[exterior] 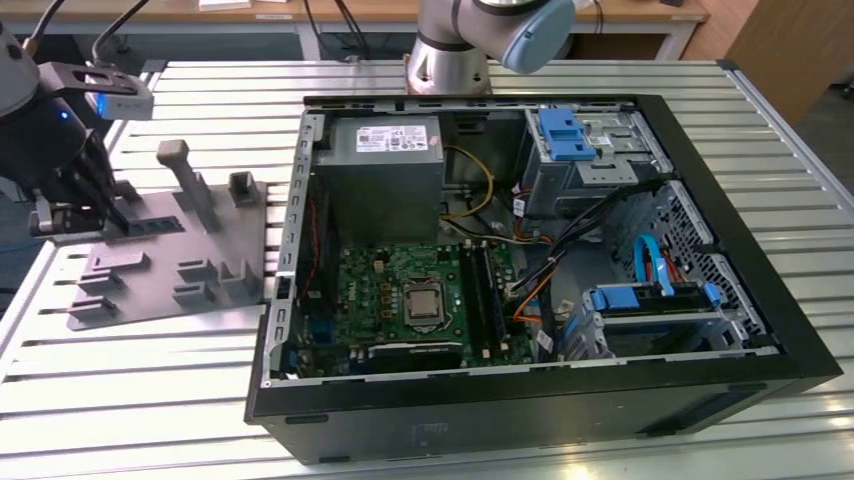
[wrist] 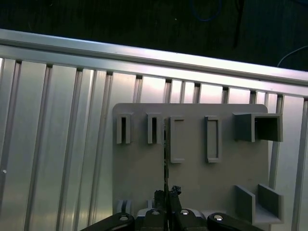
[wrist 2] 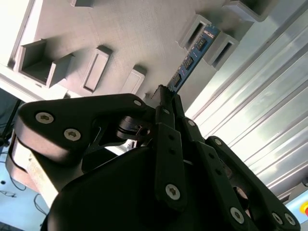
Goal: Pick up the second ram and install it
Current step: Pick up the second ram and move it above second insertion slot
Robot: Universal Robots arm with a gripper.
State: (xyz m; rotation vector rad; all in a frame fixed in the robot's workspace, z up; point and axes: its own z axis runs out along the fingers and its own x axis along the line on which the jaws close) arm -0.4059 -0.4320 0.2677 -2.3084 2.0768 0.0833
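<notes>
One step looks begun: the gripper [wrist 2: 166,94] pinches the second ram [wrist 2: 192,53], standing on edge at the grey fixture plate [exterior: 147,250]; installation in the computer case [exterior: 534,400] is not yet done.

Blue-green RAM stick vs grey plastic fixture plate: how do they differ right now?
The blue-green RAM stick is thin, chip-covered and stands on edge, clamped in the gripper; the grey plastic fixture plate is broad, plain and lies flat on the slatted table. Shared: both sit outside the black computer case.
</notes>
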